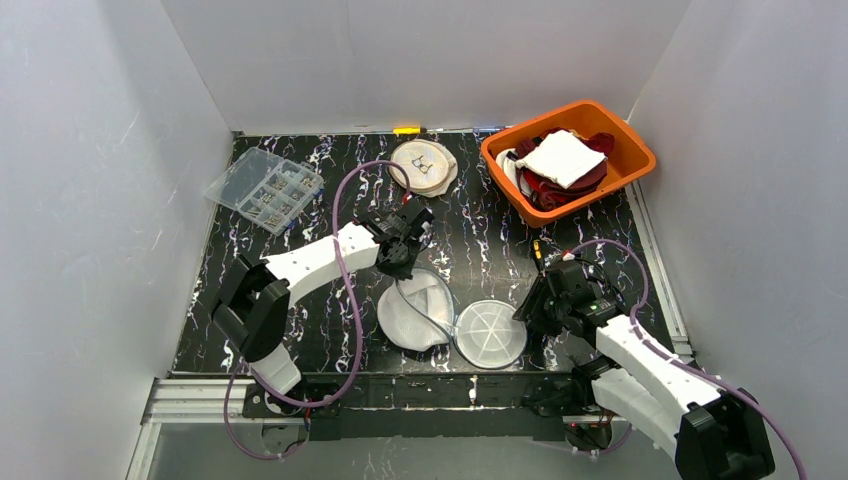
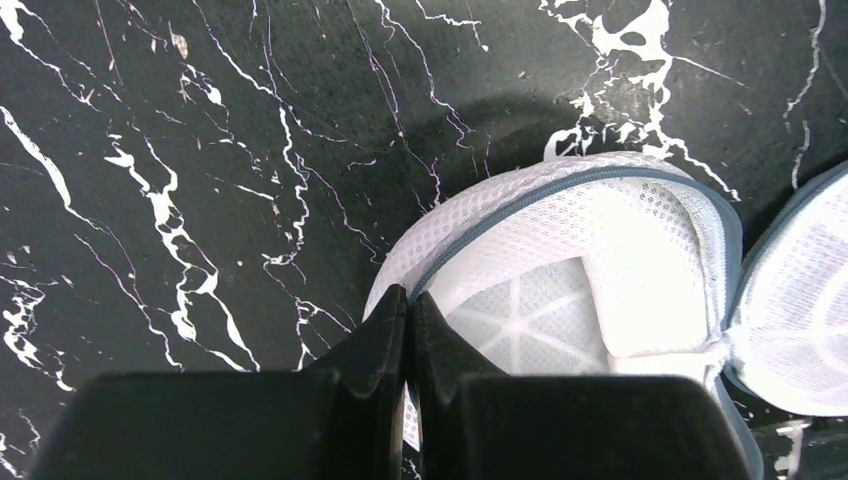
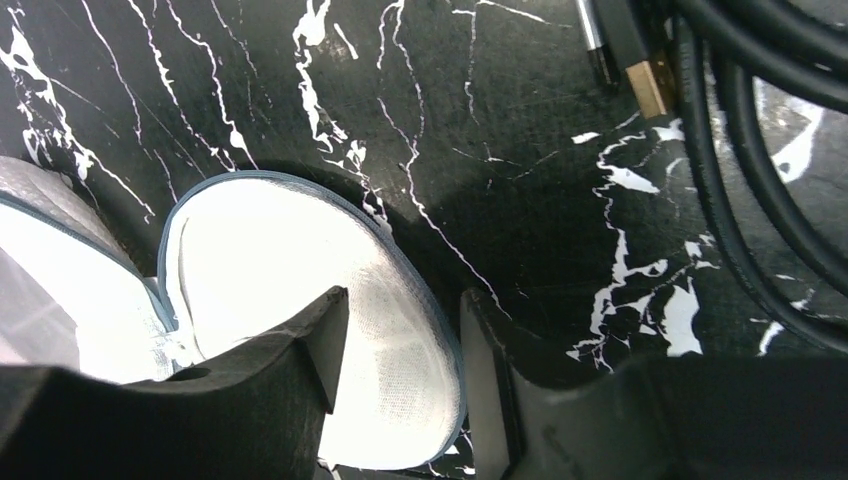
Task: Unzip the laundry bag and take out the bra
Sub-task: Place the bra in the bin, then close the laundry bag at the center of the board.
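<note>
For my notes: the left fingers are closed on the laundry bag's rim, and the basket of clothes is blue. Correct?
No: the basket is orange, as the top external view shows. The left fingers are closed on the rim of the laundry bag.

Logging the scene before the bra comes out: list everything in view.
laundry bag: one, white mesh, grey trim, open in two halves, near centre
round item: one, white, far centre
compartment box: one, clear, far left
basket: one, orange, far right
clothes: several, white and dark red, in the basket
table: one, black with white veins, under everything
left hand: one, black, shut at the bag's left half
right hand: one, black, open astride the right half's rim
</note>
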You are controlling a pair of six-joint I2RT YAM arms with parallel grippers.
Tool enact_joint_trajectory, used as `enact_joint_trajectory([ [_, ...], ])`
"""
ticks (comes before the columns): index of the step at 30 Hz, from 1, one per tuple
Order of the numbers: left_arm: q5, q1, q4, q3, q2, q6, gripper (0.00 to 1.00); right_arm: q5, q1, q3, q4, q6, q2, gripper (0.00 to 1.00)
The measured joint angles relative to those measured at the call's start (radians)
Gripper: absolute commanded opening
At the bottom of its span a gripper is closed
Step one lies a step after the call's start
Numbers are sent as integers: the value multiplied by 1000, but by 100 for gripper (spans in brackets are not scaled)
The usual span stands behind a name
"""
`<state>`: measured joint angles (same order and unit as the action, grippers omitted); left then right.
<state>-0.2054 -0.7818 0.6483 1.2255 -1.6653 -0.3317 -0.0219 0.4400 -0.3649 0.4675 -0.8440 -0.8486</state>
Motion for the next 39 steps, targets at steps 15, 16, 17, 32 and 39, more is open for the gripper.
enact_joint_trajectory([
  [15, 60, 0, -97, -149, 205, -108, 0, -37, 16, -126, 68, 109, -54, 1],
  [16, 64, 0, -105, -154, 227, -112, 0, -54, 16, -180, 86, 130, -54, 1],
  [17, 68, 0, -110, -155, 248, -117, 0, -68, 16, -240, 97, 152, -55, 1],
  [32, 132, 0, -308, -197, 457, -223, 0, -156, 58, -982, 241, 457, -236, 1],
  [39, 163, 0, -320, -256, 384, -260, 0, -166, 61, -905, 273, 482, -254, 1],
])
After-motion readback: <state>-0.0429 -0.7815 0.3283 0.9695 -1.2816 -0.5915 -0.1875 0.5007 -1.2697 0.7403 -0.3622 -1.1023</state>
